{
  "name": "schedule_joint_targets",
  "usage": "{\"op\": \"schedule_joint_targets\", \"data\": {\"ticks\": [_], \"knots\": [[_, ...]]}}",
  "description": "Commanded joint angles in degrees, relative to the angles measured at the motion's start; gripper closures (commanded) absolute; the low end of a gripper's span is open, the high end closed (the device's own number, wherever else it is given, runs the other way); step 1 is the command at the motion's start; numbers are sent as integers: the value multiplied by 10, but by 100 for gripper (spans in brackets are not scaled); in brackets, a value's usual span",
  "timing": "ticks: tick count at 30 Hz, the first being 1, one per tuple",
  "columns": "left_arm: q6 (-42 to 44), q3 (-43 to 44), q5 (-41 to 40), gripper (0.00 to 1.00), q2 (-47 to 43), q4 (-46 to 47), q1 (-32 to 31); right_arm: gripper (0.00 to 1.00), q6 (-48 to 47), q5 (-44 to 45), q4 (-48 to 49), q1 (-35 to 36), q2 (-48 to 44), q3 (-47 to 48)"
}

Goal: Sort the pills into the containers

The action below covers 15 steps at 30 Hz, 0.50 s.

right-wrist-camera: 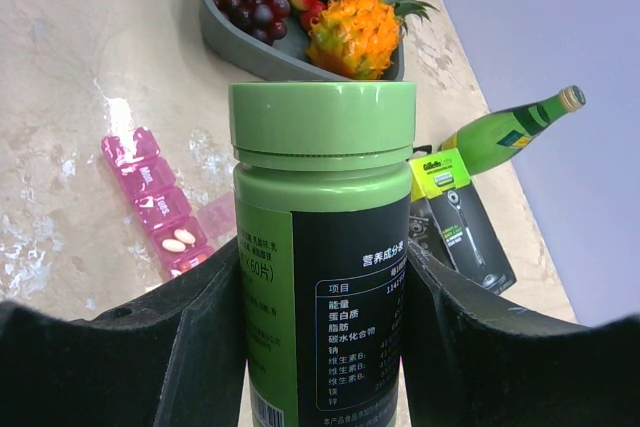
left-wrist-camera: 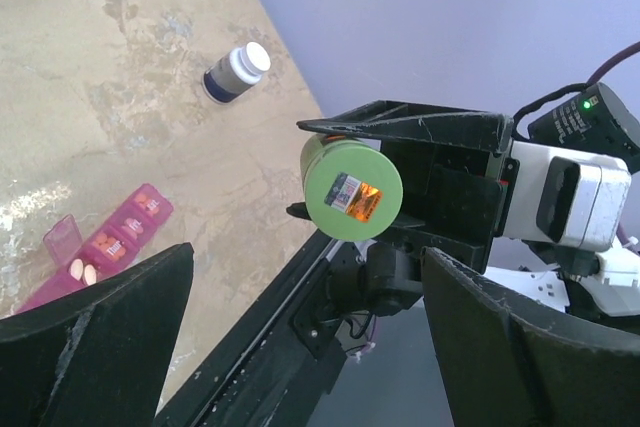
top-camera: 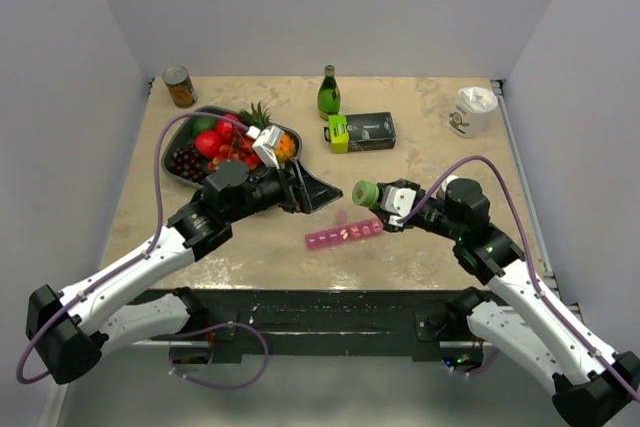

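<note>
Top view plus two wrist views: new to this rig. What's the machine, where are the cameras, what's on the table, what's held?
Two robot arms are bolted at the near edge of the table. The top view looks down from above and behind them; each wrist view rides on one arm, its own fingers at the bottom. The right gripper is shut on a green bottle. The left gripper is open and empty, facing that bottle. On the table: a pink pill box, one lid open over two pills, a fruit tray, a tin can, a glass bottle, a razor box, a white cup and a dark bottle with a white cap.
</note>
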Motion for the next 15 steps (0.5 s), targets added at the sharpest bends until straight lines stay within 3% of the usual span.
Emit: {"op": "schedule_joint_targets", "data": {"ticks": [1,15], "knots": [[-25,23,13,1,21,55,4,100,-17,9,29,-2,-11,0],[-72,30,73,3,119,150,1,100,-21,-1,26,-2,-7,-1]]}}
